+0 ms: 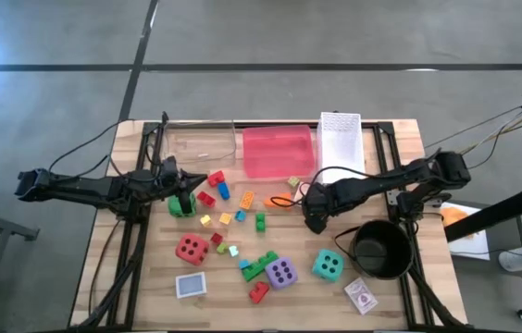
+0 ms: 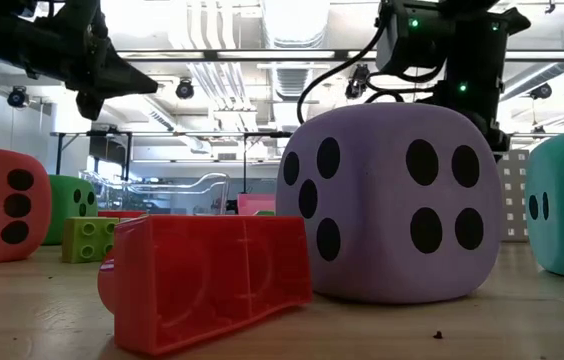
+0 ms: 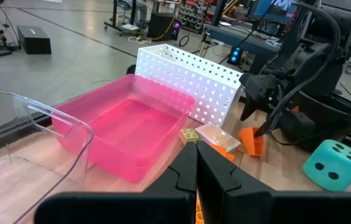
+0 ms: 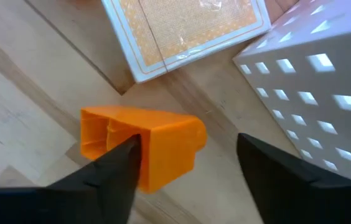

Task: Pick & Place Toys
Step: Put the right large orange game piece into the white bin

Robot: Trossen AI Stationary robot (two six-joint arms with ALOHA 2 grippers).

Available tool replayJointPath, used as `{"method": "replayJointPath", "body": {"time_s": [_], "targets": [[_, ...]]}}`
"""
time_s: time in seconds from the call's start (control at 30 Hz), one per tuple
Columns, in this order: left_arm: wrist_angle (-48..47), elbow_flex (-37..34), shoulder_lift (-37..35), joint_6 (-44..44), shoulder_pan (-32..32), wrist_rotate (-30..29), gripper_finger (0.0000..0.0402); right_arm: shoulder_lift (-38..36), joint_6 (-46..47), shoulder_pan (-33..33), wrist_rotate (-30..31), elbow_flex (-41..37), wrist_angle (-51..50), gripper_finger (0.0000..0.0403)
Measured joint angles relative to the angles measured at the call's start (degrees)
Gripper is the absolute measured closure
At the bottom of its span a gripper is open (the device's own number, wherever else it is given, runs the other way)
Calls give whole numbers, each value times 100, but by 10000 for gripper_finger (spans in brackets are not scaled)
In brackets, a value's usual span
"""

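My right gripper (image 4: 188,142) points down at the table, open, its fingers on either side of a small orange brick (image 4: 157,146) that lies flat on the wood. An orange card pack (image 4: 182,28) lies just beyond the brick, beside the white mesh basket (image 4: 312,81). In the high view this gripper (image 1: 312,215) is right of centre. My left gripper (image 3: 195,171) is shut and empty, hovering over the green die (image 1: 182,205). The red die (image 1: 191,249), purple die (image 1: 281,272) and teal die (image 1: 327,265) rest on the table among loose bricks. My right gripper comes at the orange brick from above. One finger (image 4: 110,171) stands right against the brick's long side (image 4: 139,149); whether it touches, I cannot tell. The other finger (image 4: 275,168) is clear of the brick. The brick lies on the table.
A pink tray (image 1: 277,151) and a clear container (image 1: 201,143) stand at the far edge, left of the basket (image 1: 341,139). A black round pot (image 1: 381,248) sits near the right edge. Card packs (image 1: 191,286) (image 1: 361,296) lie near the front.
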Motion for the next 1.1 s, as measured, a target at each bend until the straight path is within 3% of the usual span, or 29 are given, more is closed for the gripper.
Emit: {"method": "replayJointPath", "body": {"time_s": [0.47, 0.87, 1.1], "targets": [[2, 0, 0, -4, 0, 0, 397, 55, -101, 29, 44, -38, -6, 385], [4, 0, 0, -9, 0, 0, 397, -161, -493, 146, -317, 407, -114, 392], [5, 0, -4, -11, -2, 0, 397, -435, -1271, 149, -118, 1305, -1037, 393]]}}
